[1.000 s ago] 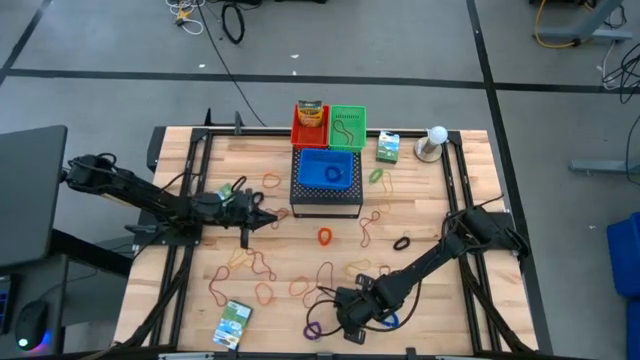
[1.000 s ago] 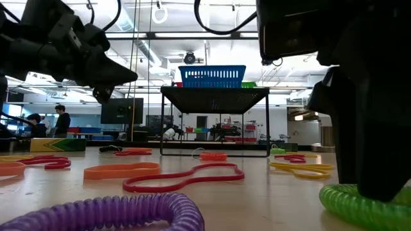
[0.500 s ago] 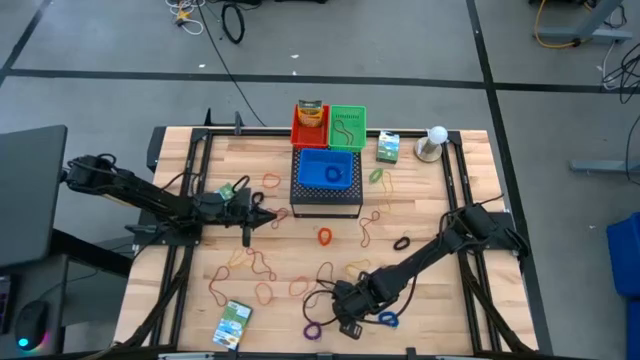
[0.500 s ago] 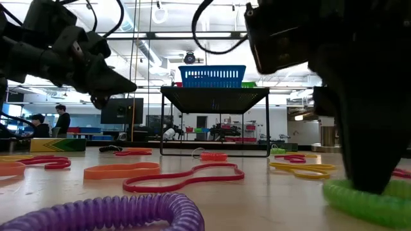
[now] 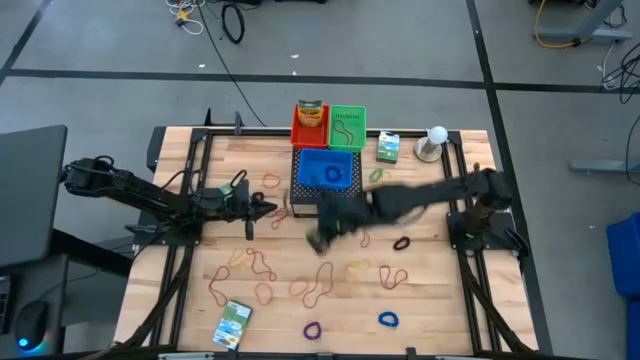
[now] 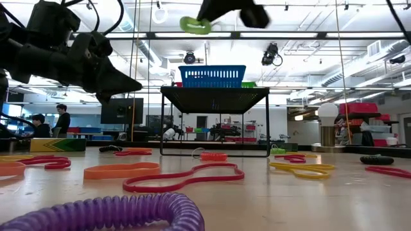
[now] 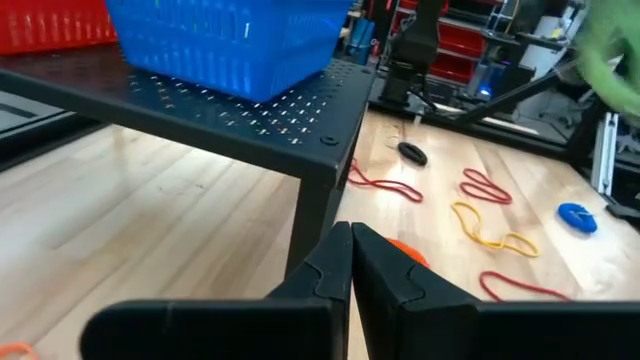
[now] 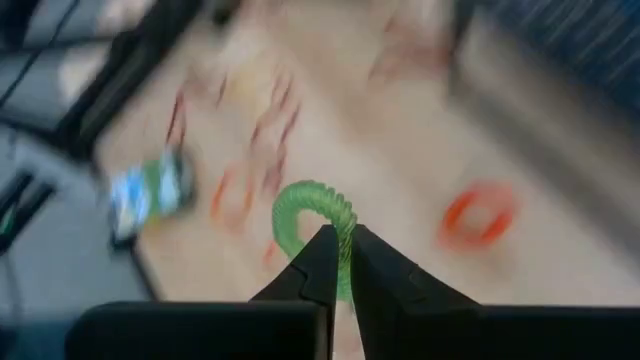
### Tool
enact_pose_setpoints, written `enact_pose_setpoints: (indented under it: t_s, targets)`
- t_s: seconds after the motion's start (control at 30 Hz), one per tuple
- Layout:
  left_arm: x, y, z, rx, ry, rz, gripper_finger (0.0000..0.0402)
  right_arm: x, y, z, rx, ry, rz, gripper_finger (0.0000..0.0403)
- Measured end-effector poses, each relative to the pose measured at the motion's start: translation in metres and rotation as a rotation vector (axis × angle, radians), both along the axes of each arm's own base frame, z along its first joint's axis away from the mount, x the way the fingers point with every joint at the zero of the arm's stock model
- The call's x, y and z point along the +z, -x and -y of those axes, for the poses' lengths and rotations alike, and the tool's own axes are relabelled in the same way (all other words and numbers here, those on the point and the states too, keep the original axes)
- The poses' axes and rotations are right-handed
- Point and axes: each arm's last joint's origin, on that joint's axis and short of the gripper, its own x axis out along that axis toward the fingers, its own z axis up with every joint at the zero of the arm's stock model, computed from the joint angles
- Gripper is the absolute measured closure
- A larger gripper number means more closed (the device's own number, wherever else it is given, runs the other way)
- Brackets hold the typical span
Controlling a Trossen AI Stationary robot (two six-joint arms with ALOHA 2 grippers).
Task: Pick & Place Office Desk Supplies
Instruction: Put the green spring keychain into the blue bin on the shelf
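Note:
My right gripper (image 8: 342, 252) is shut on a small thick green coiled loop (image 8: 300, 212) and is high above the table, just in front of the black perforated box (image 5: 325, 200); the low view shows the loop (image 6: 194, 25) up near the ceiling lights. My left gripper (image 5: 272, 208) is shut and holds nothing, hovering left of the box; its closed fingertips (image 7: 350, 236) point at the box's corner leg. Thin tan, orange and red rubber bands (image 5: 258, 266) lie flat across the wood. A purple loop (image 5: 312, 329), a blue loop (image 5: 388, 320) and a black loop (image 5: 402, 243) lie on the table. My right gripper pinches one spot of the green loop's ring (image 8: 338, 232) between its two fingers, slanting down from above. The rest of the ring sticks out past the fingertips. The loop is lifted clear of the table.
A blue basket (image 5: 327, 172) sits on the black box, with a red bin (image 5: 309, 125) and a green bin (image 5: 347, 125) behind it. Green-white boxes lie at the near left (image 5: 232, 322) and far right (image 5: 388, 148). A white ball on a stand (image 5: 432, 143) is at the far right.
My right gripper has risen fast from the table's near edge with the green loop, which lay on the wood and now hangs clear. The arm has swung toward the far edge and the black box, blurred by its speed.

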Motion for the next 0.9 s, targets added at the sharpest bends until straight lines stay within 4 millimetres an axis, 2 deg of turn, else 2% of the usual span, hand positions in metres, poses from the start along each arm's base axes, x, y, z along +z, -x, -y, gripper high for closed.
enact_pose_setpoints:
  t_s: [0.1, 0.23, 0.3, 0.43, 0.6, 0.83, 0.9]
  targets:
    - [0.0, 0.0, 0.0, -0.002, -0.021, -0.009, 0.0387, 0.027, -0.006, 0.042, -0.068, 0.059, 0.08, 0.0376]
    - [0.0, 0.0, -0.001, 0.05, -0.019, -0.008, 0.0389, 0.05, -0.001, 0.092, -0.108, 0.152, 0.096, 0.0376]
    - [0.0, 0.001, -0.002, 0.092, -0.002, -0.002, 0.0389, 0.053, 0.003, 0.115, -0.122, 0.194, 0.092, 0.0376]
    - [0.0, 0.001, -0.005, 0.177, 0.012, 0.007, 0.0389, 0.045, 0.008, 0.151, -0.147, 0.22, 0.019, 0.0376]
    - [0.0, 0.002, -0.006, 0.218, 0.009, 0.013, 0.039, 0.022, 0.005, 0.169, -0.124, 0.229, -0.085, 0.0376]
    - [0.0, 0.002, -0.006, 0.222, 0.028, 0.015, 0.039, -0.015, -0.011, 0.174, -0.101, 0.218, -0.151, 0.0376]
    - [0.0, 0.002, -0.006, 0.222, 0.028, 0.015, 0.039, -0.019, -0.014, 0.173, -0.102, 0.213, -0.132, 0.0376]
